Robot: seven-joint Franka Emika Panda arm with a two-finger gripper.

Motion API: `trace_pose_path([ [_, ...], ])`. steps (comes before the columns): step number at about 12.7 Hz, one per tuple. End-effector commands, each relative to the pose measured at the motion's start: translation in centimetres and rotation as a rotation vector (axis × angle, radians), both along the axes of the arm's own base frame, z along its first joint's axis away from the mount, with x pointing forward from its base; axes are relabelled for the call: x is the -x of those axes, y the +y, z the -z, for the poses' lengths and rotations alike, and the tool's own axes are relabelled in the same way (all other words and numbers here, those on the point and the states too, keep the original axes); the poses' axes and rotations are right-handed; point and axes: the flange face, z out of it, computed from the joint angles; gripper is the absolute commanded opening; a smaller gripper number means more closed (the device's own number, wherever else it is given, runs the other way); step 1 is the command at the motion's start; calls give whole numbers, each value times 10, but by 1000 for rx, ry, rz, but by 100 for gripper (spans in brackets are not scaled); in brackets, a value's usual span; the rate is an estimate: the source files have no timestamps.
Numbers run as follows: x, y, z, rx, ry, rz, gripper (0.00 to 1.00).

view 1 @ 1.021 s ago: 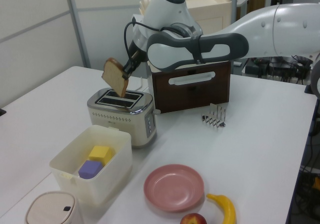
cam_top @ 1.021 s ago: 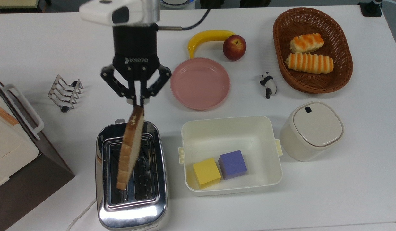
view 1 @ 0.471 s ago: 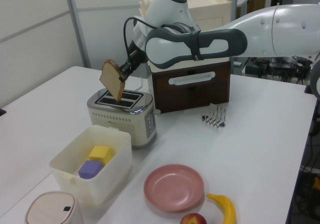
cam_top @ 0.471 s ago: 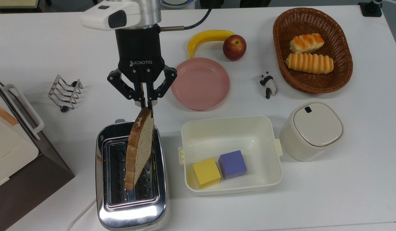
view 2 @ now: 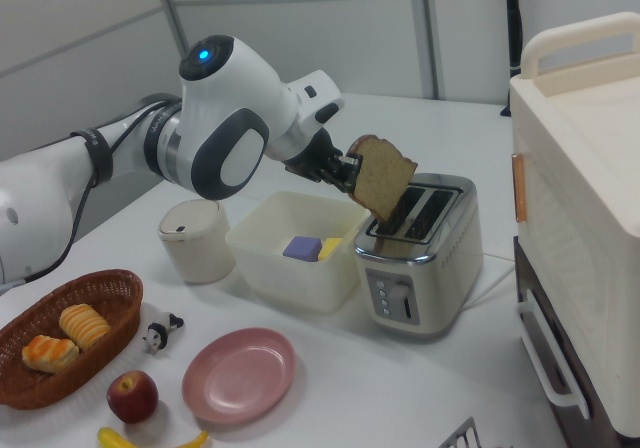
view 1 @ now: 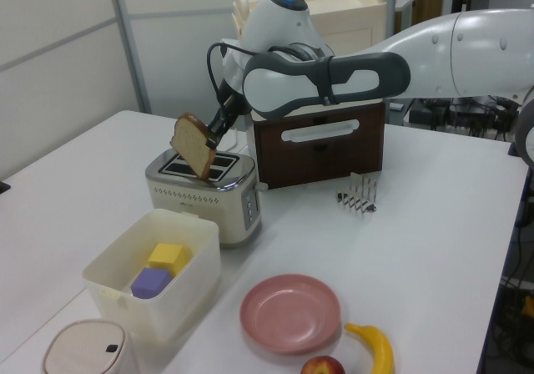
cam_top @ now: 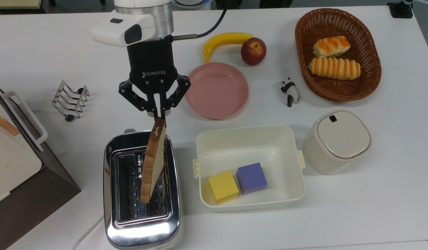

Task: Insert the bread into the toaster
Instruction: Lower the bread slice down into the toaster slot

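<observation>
White worktop [cam_top: 373, 194] with the end effector [cam_top: 157, 114] clamped on the bread [cam_top: 153, 159].
The right view shows the tilted slice's lower corner above the toaster [view 2: 420, 253] slot.

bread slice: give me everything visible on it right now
The bread is one thin slice of sandwich bread, pale tan crumb with a darker brown crust along its edges. The gripper is shut on its side edge, the one facing the arm, so it hangs on edge and tilted, not upright. It is in the air above the toaster, over the slot on the top view's right. In the left view its lowest corner is close to the slot; whether it touches cannot be told.
</observation>
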Motion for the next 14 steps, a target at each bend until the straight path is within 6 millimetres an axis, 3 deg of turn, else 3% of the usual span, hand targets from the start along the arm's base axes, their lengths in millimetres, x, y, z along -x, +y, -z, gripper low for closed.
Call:
trace_pose_path([
  [1,8,-11,8,67,76,-46,0],
  [4,8,-23,2,68,77,-31,0],
  [8,8,-21,1,49,69,-19,0],
  [12,5,-11,-27,29,7,3,0],
  [14,5,-13,-28,41,4,-4,0],
])
